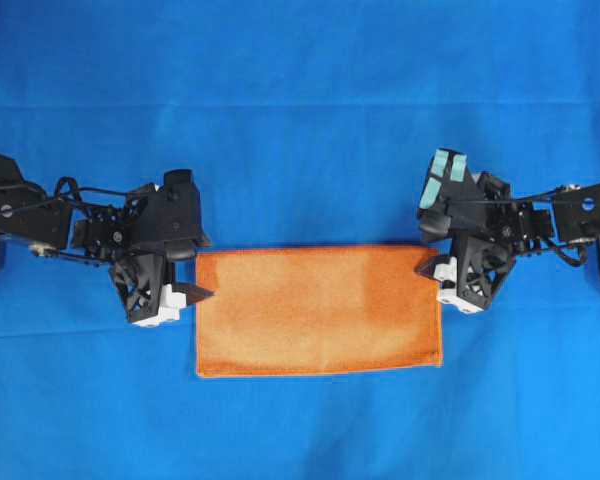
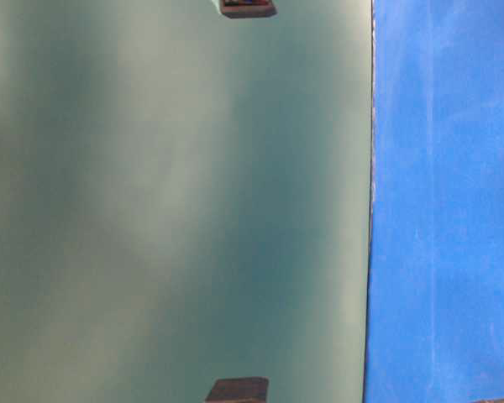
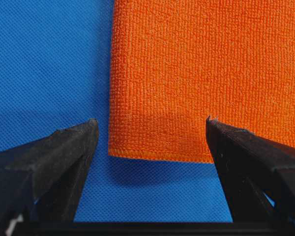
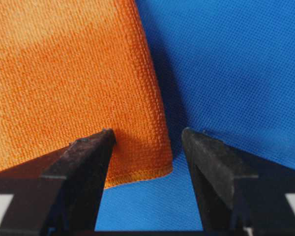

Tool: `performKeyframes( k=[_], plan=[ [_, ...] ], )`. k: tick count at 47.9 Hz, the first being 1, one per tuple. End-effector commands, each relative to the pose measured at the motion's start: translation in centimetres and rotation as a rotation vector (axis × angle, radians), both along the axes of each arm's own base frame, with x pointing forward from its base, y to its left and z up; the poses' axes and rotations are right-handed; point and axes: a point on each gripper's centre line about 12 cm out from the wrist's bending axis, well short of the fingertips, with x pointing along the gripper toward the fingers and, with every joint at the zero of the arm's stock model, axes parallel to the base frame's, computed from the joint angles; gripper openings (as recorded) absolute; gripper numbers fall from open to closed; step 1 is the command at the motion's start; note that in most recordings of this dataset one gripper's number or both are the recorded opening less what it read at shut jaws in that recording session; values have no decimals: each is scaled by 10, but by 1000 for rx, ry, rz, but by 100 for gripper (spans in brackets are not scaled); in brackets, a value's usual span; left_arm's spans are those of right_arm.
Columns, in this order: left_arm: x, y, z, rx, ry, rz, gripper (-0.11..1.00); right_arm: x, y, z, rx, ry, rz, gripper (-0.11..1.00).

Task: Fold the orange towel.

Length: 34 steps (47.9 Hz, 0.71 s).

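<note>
A: L gripper [image 3: 150,129]?
B: Jaws wide apart, holding nothing; orange towel [image 1: 318,311] corner just ahead, between tips.
A: R gripper [image 4: 148,135]?
B: Likewise spread, empty, at opposite corner. Blue table cloth [image 1: 300,120] beyond. No legible writing.

bright, even light | soft shadows under pincers | table-level view blurred

no readable text, labels, brands, numbers, signs anywhere
</note>
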Motion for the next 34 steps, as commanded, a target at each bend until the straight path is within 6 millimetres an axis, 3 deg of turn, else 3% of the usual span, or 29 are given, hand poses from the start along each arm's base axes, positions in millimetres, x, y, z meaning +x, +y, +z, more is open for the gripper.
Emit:
performKeyframes(
  k=[1, 9, 12, 16, 22, 25, 34],
  plan=[
    [5, 2, 8, 1, -29, 6, 85, 5, 0, 5, 1, -24, -1, 61],
    [8, 9, 7, 3, -26, 23, 81, 5, 0, 5, 0, -23, 0, 60],
    [9, 10, 5, 5, -13, 25, 73, 5, 0, 5, -1, -23, 3, 58],
    [8, 10, 2, 7, 21, 23, 53, 6, 0, 5, -3, -26, 5, 45],
    [5, 10, 0, 10, 67, 22, 17, 5, 0, 5, -3, -22, 5, 7],
    [4, 10, 0, 11, 78, 21, 4, 6, -1, 5, -3, -25, 3, 2],
    [6, 21, 6, 8, 67, 59, 1, 7, 0, 6, -2, -29, 4, 2]
  ],
)
